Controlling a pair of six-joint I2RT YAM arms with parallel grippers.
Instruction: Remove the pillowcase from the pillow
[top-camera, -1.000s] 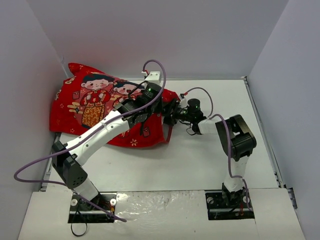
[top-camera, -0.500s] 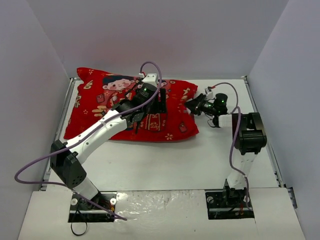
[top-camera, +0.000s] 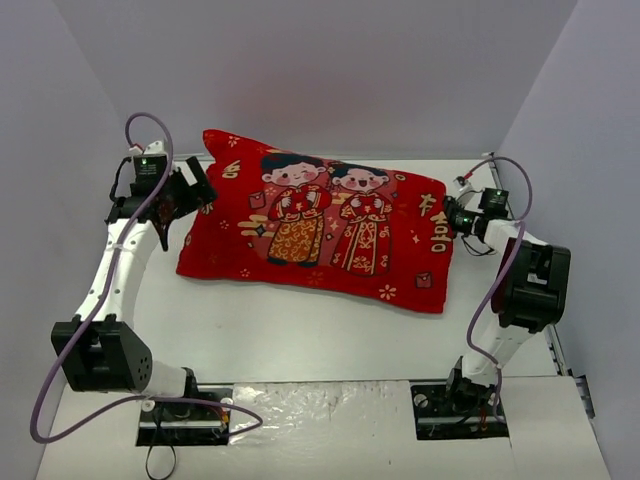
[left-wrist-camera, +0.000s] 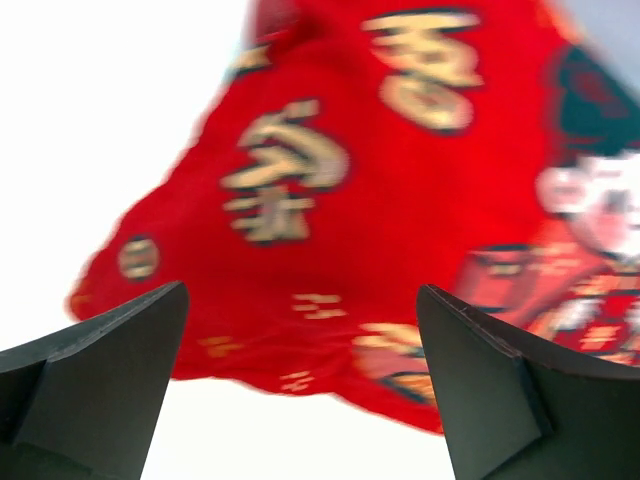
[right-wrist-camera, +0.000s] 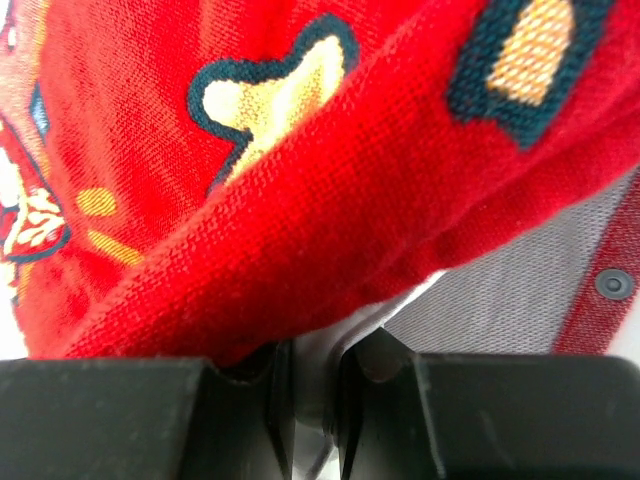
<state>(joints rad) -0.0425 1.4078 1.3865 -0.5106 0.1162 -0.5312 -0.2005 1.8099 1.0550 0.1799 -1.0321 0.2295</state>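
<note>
Bright even light, pillowcase (left-wrist-camera: 330, 200) blurred close-up

My arms
White links and black joints on left arm (top-camera: 118, 262) and right arm (top-camera: 530, 285); purple cables (top-camera: 47, 372); left gripper (left-wrist-camera: 302, 290) dark, wedge-fingered.

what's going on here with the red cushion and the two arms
Two robot arms are working to get the red pillowcase off its pillow. The cover lies flat on the table, stuffed full, so the pillow is hidden inside and nothing is off yet. The left hand hangs wide open just off the left end, holding nothing. The right hand is shut at the right end, by the cover's opening; what it pinches is unclear.
</note>
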